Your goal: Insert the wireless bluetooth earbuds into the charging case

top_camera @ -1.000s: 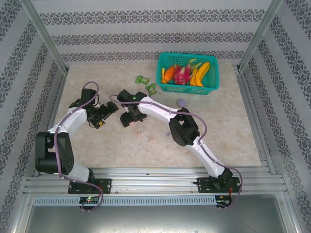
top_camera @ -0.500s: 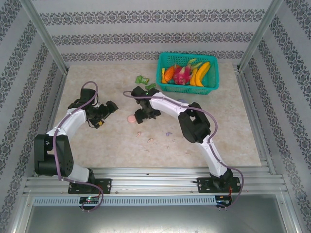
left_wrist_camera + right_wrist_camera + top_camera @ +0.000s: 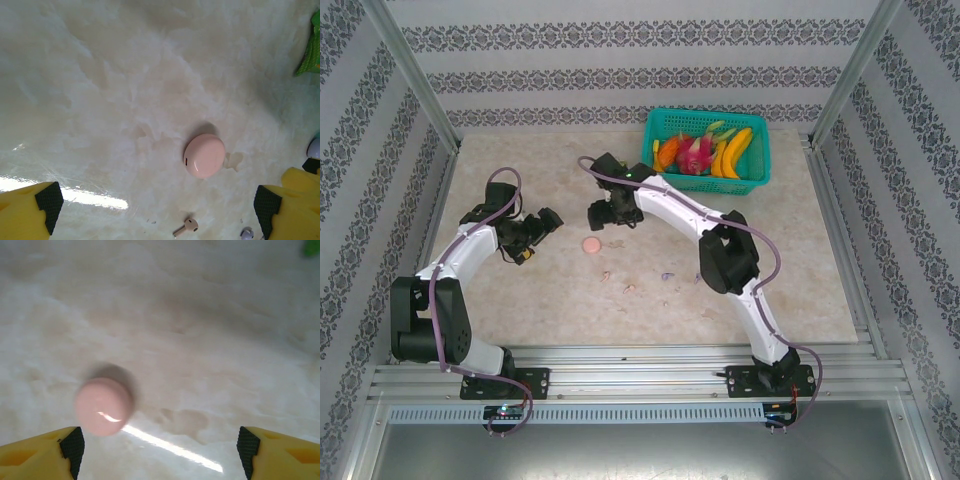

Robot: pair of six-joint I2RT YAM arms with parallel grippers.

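Note:
A closed round pink charging case (image 3: 591, 244) lies on the marble table between my two grippers. It sits ahead of the left fingers in the left wrist view (image 3: 204, 155). In the right wrist view the case (image 3: 103, 406) is blurred, just ahead of the left finger. Tiny earbuds lie loose nearer the arm bases: two pink ones (image 3: 607, 275) (image 3: 629, 290) and two purple ones (image 3: 667, 275). A pink earbud (image 3: 187, 226) and a purple earbud (image 3: 246, 233) show close to my left gripper (image 3: 160, 215). The left gripper (image 3: 548, 222) is open and holds nothing. My right gripper (image 3: 599, 214) (image 3: 160, 455) is open and holds nothing.
A teal basket (image 3: 752, 181) of toy fruit stands at the back right. A crumpled green wrapper (image 3: 311, 50) lies beyond the case, and a green scrap (image 3: 312, 247) shows at the right wrist view's top corner. Patterned walls and metal posts enclose the table.
My right gripper has pulled back from over the pink case toward the far side, and the case now lies uncovered on the table. The left arm has stayed put.

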